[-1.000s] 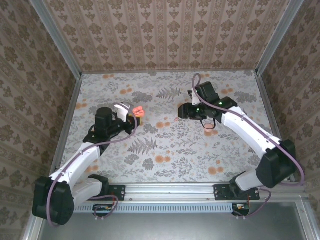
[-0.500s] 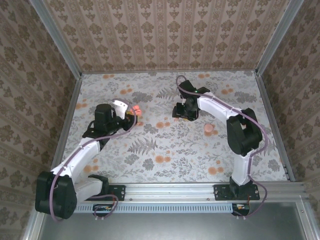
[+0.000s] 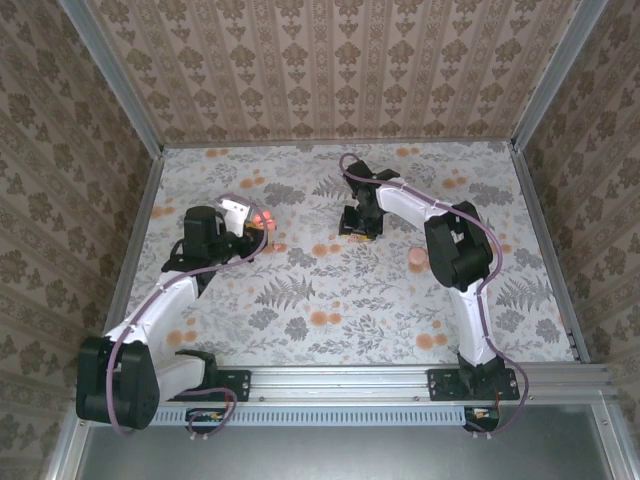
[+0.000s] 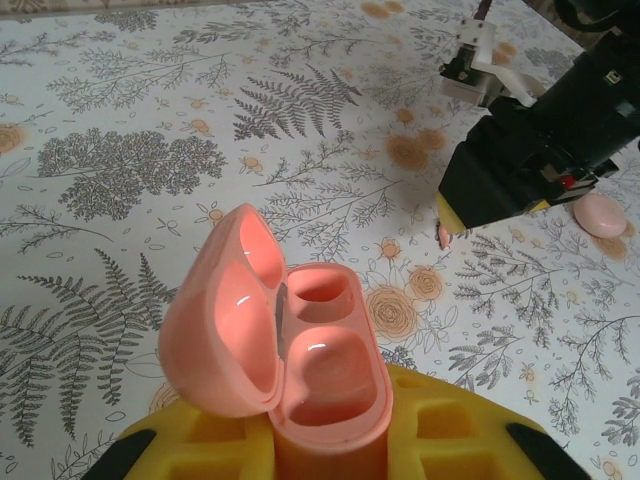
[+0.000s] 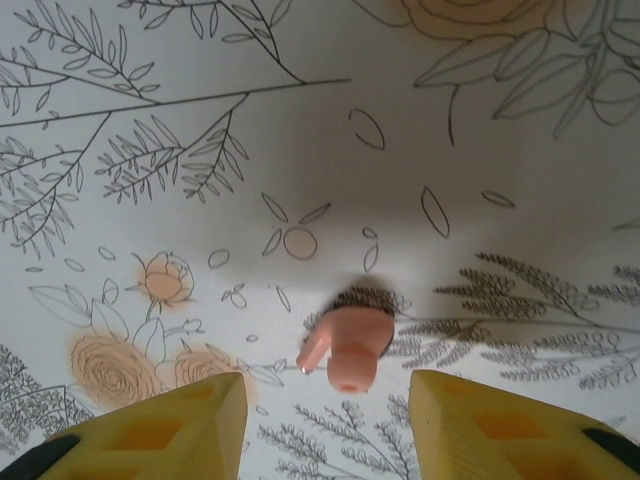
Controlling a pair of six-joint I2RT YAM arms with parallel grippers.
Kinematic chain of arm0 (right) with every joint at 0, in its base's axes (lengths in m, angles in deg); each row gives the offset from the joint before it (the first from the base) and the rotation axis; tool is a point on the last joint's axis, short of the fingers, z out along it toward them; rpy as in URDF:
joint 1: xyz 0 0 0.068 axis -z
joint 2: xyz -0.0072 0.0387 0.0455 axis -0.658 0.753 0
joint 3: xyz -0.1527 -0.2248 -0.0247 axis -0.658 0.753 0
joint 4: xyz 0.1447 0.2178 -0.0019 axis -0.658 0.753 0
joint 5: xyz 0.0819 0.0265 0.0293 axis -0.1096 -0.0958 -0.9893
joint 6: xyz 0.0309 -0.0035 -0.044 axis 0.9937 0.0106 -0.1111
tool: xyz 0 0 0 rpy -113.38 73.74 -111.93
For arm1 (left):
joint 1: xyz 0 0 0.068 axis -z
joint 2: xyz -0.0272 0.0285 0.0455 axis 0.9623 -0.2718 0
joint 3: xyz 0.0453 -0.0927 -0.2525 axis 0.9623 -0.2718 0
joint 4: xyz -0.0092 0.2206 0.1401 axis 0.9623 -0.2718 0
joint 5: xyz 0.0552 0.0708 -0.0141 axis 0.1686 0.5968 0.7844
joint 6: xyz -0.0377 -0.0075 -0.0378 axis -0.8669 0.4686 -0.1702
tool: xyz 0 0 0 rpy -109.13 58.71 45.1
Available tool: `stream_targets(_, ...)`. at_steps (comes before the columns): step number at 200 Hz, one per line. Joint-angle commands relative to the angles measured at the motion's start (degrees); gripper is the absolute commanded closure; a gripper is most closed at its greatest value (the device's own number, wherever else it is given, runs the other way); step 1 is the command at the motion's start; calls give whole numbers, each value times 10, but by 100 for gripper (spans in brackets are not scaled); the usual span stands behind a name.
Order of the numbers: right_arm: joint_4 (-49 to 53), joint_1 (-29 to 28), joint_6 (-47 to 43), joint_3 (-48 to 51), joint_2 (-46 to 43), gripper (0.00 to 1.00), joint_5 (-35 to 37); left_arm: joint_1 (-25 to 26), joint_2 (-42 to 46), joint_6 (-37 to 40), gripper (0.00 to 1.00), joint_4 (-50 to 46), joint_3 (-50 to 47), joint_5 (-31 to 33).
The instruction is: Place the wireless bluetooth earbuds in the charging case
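Now left fingers (image 4: 215, 445) clamp the one open case (image 4: 310, 360), right fingers (image 5: 160, 425) apart astride one earbud (image 5: 347, 350), round pink object aside.

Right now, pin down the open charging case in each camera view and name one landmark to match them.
Top external: charging case left of centre, at the left gripper tip.
Left wrist: charging case bottom centre, lid open leftward, wells empty.
Shared landmark: the round pink object lying right of the right gripper; at the left wrist view's right edge.
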Motion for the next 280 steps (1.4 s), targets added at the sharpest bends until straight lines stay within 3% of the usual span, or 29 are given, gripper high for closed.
stream_targets(1,38,4,-10,-32,23,55,6,-9,-7,11,81,1,18,-23)
stream_targets(89,85,-1,-41,-61,56,66,24,-19,-16,9,81,6,19,-34)
stream_targets(161,85,-3,-71,-3,13,74,33,-20,-11,5,81,-2,21,-41)
stream_targets(250,33,-18,-38,192,-109,74,29,-3,-10,2,81,12,10,-54)
stream_targets(280,12,-18,-27,220,-124,67,28,17,-15,5,81,32,0,-62)
